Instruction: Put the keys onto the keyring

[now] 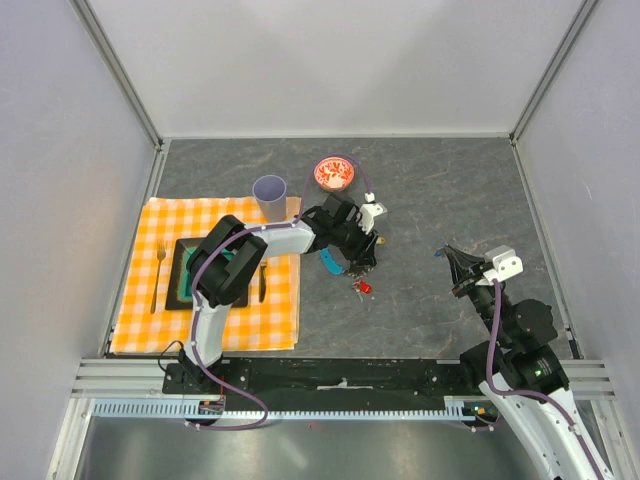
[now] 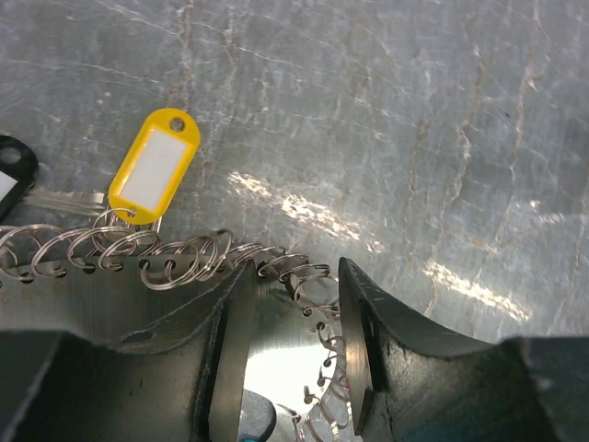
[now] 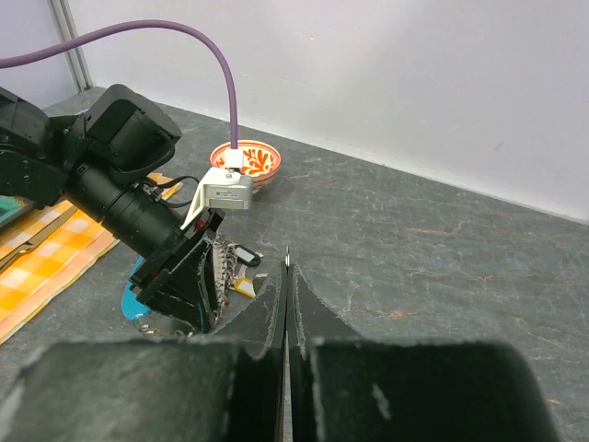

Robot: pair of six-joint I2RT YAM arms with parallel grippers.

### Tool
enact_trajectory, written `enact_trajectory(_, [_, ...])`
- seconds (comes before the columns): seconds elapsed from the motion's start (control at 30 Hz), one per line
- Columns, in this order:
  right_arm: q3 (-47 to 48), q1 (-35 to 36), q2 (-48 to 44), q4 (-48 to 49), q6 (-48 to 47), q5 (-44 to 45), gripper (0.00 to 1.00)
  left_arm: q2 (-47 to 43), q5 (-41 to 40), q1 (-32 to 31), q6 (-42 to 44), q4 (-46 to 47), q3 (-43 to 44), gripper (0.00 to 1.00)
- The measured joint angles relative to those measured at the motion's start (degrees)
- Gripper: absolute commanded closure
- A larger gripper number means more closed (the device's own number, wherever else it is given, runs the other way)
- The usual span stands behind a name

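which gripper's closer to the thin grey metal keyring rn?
Left. The left gripper sits right over the thin grey metal keyring, its open jaws astride it. The right gripper, shut, hangs well off to the right, clear of it.

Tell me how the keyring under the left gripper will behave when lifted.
Probably stiff: the keyring is a rigid metal plate with many loose rings along its edge, so only the rings should dangle. Likely heavier than wire alone, being a metal plate with rings. The yellow tag, if attached, would probably swing, and rings may slip off the left gripper's smooth fingers.
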Motion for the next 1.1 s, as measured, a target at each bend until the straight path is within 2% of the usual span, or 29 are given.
enact_trajectory(0.27, [0.00,0.00,0.00,0.00,0.00,0.00,1.00,-1.31,-11.85,-0.96,-9.25,6.60,-2.71,0.52])
enact_trajectory(0.5, [0.00,0.00,-0.31,0.02,0.00,0.00,1.00,-1.31,-16.48,-0.83,-12.11,7.85,-2.69,0.59])
enact_trajectory(0.7, [0.00,0.00,-0.35,0.09,0.02,0.00,1.00,-1.29,-17.07,-0.83,-12.22,7.67,-2.69,0.73])
enact_trajectory(0.73, [0.00,0.00,-0.37,0.09,0.02,0.00,1.00,-1.27,-17.25,-0.81,-12.26,7.65,-2.69,0.78])
enact_trajectory(0.87, [0.00,0.00,-0.37,0.20,0.02,0.00,1.00,-1.09,-17.73,-0.81,-12.74,7.72,-2.54,0.90])
enact_trajectory(1.1, [0.00,0.00,-0.39,0.17,0.02,0.00,1.00,-1.70,-17.86,-0.83,-13.40,7.82,-2.82,0.96])
